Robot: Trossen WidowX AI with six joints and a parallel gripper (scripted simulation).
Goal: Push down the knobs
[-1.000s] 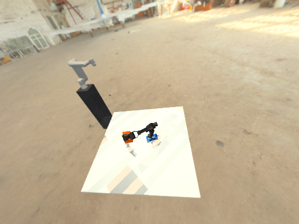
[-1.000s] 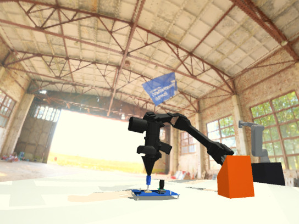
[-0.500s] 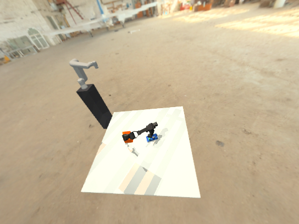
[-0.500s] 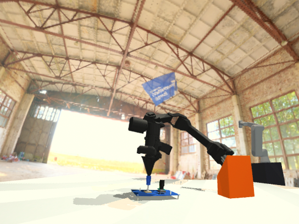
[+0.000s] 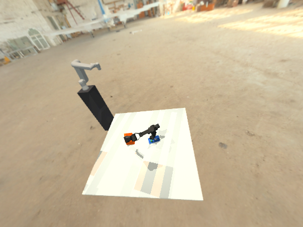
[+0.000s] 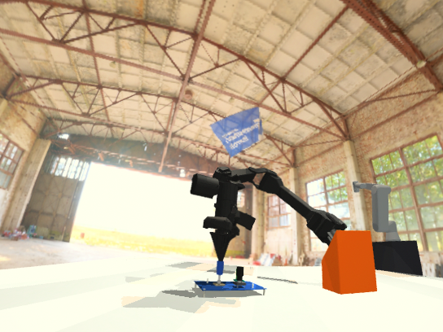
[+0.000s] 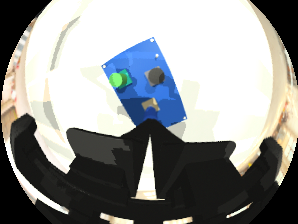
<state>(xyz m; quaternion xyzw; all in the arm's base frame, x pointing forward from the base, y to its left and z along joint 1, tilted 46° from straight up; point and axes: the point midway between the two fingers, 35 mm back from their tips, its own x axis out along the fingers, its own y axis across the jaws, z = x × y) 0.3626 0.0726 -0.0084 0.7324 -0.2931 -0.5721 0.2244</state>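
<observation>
The blue circuit board (image 6: 254, 288) (image 7: 146, 52) stands on short legs on the table. My gripper (image 6: 220, 259) (image 7: 150, 121) is shut, pointing straight down, its fingertips at the top of the blue knob (image 6: 220, 268) (image 7: 150, 114). Whether they touch it is too fine to tell. In the exterior view a pale shaft (image 6: 219, 279) shows between this knob and its tan potentiometer (image 7: 149, 103). A black knob (image 6: 240, 273) (image 7: 156, 76) and a green knob (image 7: 116, 80) stand on other potentiometers. How low these two sit is not clear.
An orange block (image 6: 354, 262) (image 5: 129, 134) stands by the arm's base, at the right in the exterior view. A grey arm (image 5: 83, 66) (image 6: 380, 207) stands on a black pedestal (image 5: 97, 107) beyond the white table top (image 5: 120, 178).
</observation>
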